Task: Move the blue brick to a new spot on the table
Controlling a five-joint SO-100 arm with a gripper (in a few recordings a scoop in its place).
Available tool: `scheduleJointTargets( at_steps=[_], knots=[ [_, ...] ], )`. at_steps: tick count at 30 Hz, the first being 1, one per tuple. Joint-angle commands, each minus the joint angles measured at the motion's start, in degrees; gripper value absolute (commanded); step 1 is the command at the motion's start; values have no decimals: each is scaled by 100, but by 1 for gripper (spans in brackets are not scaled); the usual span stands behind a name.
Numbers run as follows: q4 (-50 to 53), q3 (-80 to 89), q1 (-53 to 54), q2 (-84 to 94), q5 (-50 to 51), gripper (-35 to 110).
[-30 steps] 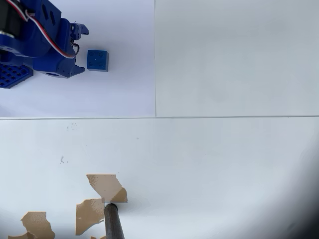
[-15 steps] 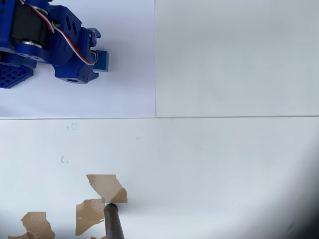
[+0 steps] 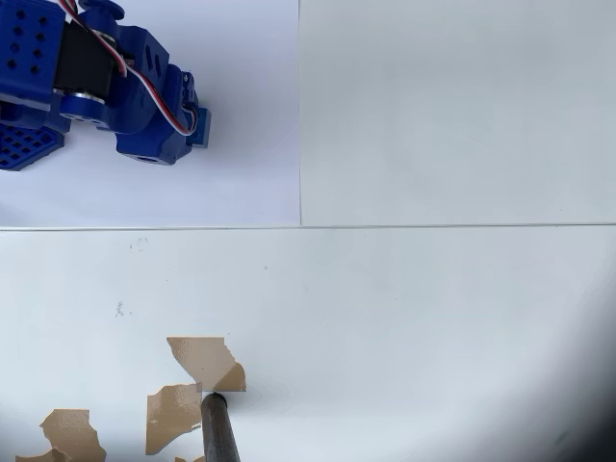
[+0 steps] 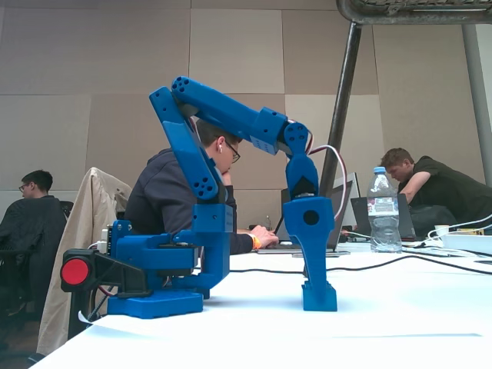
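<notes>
In the overhead view my blue gripper [image 3: 188, 120] hangs straight over the blue brick [image 3: 203, 126]. Just a narrow strip of the brick's right edge pokes out from under it. The wrist hides the fingers, so how they stand around the brick is not visible. In the fixed view the gripper [image 4: 319, 298] points straight down with its tip on the white table [image 4: 400, 323]. There the brick cannot be told apart from the blue fingers.
The brick lies on a bright white paper sheet [image 3: 241, 183] at the upper left, beside the perforated robot base [image 3: 24, 144]. Tan chipped patches [image 3: 202, 361] and a dark rod [image 3: 219, 428] sit at the lower left. A water bottle [image 4: 382, 211] and cables stand behind the arm, with people seated beyond.
The gripper has swung right from beside the brick and come down over it, covering nearly all of it. The brick has stayed where it was.
</notes>
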Motion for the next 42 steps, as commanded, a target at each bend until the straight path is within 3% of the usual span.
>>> scheduleJointTargets(
  at_steps=[1,6,14,26,35,42],
  knots=[
    [167,-290,79,185,176,6],
    [976,-1266,545,211,466,6],
    [1758,-2909,2505,-844,527,6],
    [1925,-3779,5581,-2206,536,5],
    [1723,-3946,6732,-2839,308,5],
    [1802,-3876,6741,-2320,26,29]
  ],
)
